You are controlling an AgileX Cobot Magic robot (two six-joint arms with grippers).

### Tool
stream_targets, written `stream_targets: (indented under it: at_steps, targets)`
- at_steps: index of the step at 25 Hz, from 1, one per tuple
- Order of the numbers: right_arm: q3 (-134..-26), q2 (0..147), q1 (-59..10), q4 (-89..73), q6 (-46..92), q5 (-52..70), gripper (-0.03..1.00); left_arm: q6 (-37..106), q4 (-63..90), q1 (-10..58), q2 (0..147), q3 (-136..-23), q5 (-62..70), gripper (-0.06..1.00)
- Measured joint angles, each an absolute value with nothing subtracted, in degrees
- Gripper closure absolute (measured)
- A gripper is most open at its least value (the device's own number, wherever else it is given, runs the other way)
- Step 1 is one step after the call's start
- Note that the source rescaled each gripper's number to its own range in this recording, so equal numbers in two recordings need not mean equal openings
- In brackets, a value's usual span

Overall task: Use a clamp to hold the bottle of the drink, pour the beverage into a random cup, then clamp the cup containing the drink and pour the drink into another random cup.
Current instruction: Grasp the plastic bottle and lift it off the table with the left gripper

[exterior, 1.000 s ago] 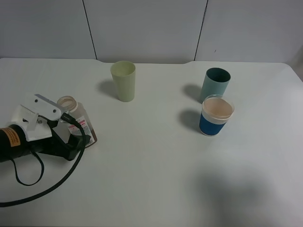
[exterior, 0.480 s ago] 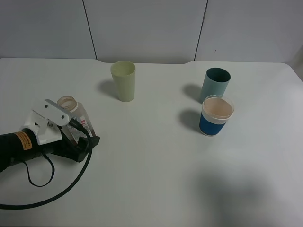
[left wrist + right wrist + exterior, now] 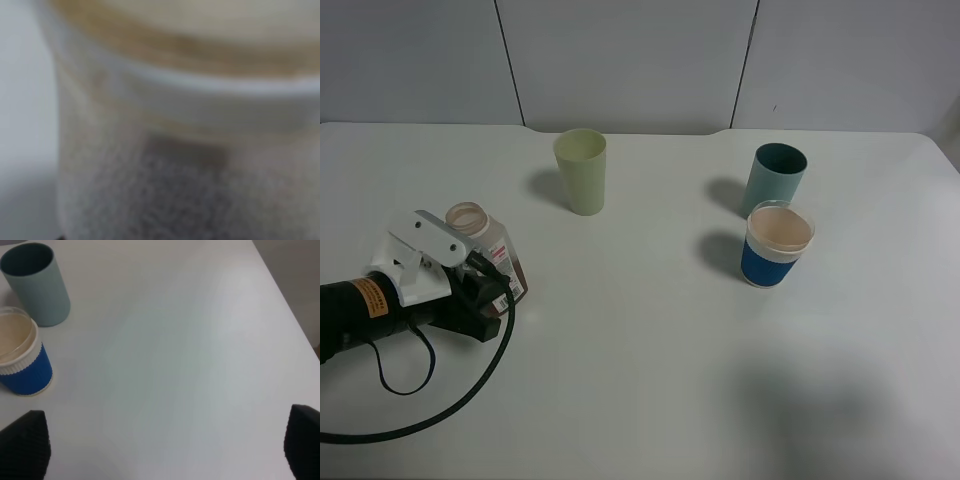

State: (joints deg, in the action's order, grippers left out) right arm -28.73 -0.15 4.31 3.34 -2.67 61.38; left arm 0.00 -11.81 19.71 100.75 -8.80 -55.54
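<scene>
Your left tool (image 3: 496, 297) sits low against the clear plastic open-necked bottle of brown drink (image 3: 483, 240) near the left edge of the tabletop (image 3: 650, 400), likely so the mouth stays free for pouring. You cannot tell whether it is clamped. Your right tool (image 3: 162, 455) is spread wide.

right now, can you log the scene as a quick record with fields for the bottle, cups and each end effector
bottle: upright, uncapped, left side of the table
left end effector: at the bottle's lower body; grip unclear
right end effector: open, empty, over the table
cups: pale green cup at back centre; teal cup and blue cup close together on the right
</scene>
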Motion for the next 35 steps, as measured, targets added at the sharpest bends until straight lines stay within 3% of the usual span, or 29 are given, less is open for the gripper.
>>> stream_targets:
  at_steps: [15, 23, 27, 35]
  targets:
    - [-28.73, -0.15, 4.31, 3.34, -2.67, 61.38, 0.17, 0.00, 1.92, 19.97, 100.75, -8.80, -55.48, 0.92]
    - [-28.73, -0.15, 4.31, 3.34, -2.67, 61.38, 0.17, 4.53, 24.66, 24.42, 93.35, -12.09, -43.98, 0.92]
    - [-28.73, -0.15, 4.31, 3.34, -2.67, 61.38, 0.17, 18.04, 38.24, 27.37, 88.09, -15.60, -37.69, 0.92]
    - [-28.73, -0.15, 4.31, 3.34, -2.67, 61.38, 0.17, 63.16, 71.05, 35.00, 83.25, -24.60, -37.30, 0.92]
